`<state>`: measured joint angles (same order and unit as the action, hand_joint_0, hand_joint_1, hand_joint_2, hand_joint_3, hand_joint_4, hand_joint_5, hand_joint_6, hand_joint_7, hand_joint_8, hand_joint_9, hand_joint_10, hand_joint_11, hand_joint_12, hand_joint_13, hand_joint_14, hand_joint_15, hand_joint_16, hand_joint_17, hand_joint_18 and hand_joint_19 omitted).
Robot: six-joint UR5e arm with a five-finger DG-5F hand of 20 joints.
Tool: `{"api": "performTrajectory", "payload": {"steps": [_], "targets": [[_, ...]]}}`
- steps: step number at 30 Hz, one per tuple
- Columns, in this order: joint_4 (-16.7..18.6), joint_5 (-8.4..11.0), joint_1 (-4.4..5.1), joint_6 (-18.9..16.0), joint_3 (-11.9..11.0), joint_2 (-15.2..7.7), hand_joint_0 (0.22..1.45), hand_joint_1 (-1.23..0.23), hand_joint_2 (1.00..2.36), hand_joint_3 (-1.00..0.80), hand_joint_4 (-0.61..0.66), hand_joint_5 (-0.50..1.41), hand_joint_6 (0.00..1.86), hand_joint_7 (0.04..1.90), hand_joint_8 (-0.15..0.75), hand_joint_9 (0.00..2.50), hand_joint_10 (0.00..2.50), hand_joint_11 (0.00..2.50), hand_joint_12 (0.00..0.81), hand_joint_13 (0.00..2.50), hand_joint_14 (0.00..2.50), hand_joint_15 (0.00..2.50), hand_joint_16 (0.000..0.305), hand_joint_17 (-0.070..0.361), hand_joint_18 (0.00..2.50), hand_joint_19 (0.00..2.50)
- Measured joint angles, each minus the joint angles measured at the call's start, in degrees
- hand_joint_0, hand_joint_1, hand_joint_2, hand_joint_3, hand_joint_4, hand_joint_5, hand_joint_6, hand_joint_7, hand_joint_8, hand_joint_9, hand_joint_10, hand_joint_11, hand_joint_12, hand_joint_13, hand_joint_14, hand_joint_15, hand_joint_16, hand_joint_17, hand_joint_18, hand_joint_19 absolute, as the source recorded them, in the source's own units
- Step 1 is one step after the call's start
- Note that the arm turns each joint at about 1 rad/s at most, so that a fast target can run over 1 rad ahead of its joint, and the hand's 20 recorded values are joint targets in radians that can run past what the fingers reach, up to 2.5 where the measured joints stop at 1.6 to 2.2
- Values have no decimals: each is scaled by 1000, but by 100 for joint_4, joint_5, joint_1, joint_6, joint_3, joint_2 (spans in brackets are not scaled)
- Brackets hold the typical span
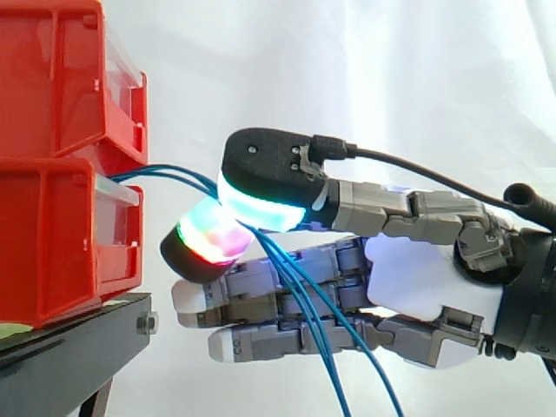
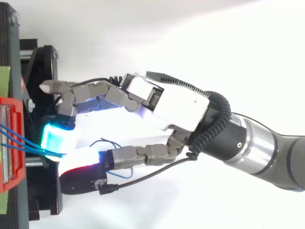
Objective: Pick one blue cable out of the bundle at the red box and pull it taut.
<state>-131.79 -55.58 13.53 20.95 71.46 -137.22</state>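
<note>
Where the thin blue cables (image 1: 291, 282) leave the gap between two stacked red plastic bins (image 1: 61, 234) on a black metal stand (image 1: 78, 339), the grey-and-white robot hand (image 1: 426, 278) pinches them between two glowing pads (image 1: 261, 204), one cyan, one green and red. Beyond the pinch the strands hang down slack.

Thin blue cables (image 1: 304, 304) caught between the hand's (image 1: 426, 278) fingertips (image 1: 261, 200).
Beyond the fingertips, two stacked red plastic bins (image 1: 61, 234) sit on a black metal stand (image 1: 78, 347); the cables leave from between the bins, pass between the pads, then hang down in front of the remaining fingers.
</note>
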Motion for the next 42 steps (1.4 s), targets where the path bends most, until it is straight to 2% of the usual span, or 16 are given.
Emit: {"api": "performTrajectory", "payload": {"steps": [4, 9, 14, 20, 29, 42], "targets": [[-536, -8, 0, -131, 0, 131, 624, -820, 1030, 84, 92, -175, 827, 975, 352, 699, 14, 623, 421, 368, 3, 97, 55, 123, 426, 160], [-820, -15, 0, -352, 0, 186, 637, -836, 1030, 81, 107, -185, 846, 951, 347, 686, 16, 636, 422, 368, 3, 95, 55, 123, 430, 154], [-886, -22, 3, -655, 0, 193, 644, -849, 1030, 81, 97, -190, 852, 986, 350, 679, 17, 637, 423, 368, 3, 92, 55, 124, 432, 150], [-964, -20, 5, -819, -1, 241, 687, -889, 1031, 69, 129, -203, 869, 1026, 349, 663, 16, 636, 424, 377, 3, 81, 55, 123, 444, 120], [-1249, -19, 19, -841, 1, 347, 725, -920, 1030, 2, 128, -222, 883, 1013, 332, 636, 16, 627, 416, 380, 0, 55, 54, 121, 442, 42], [-1296, -15, 35, -869, 0, 352, 724, -991, 1028, -84, 74, -244, 883, 1020, 298, 547, 16, 606, 404, 332, 0, 14, 52, 117, 395, 0]]}}
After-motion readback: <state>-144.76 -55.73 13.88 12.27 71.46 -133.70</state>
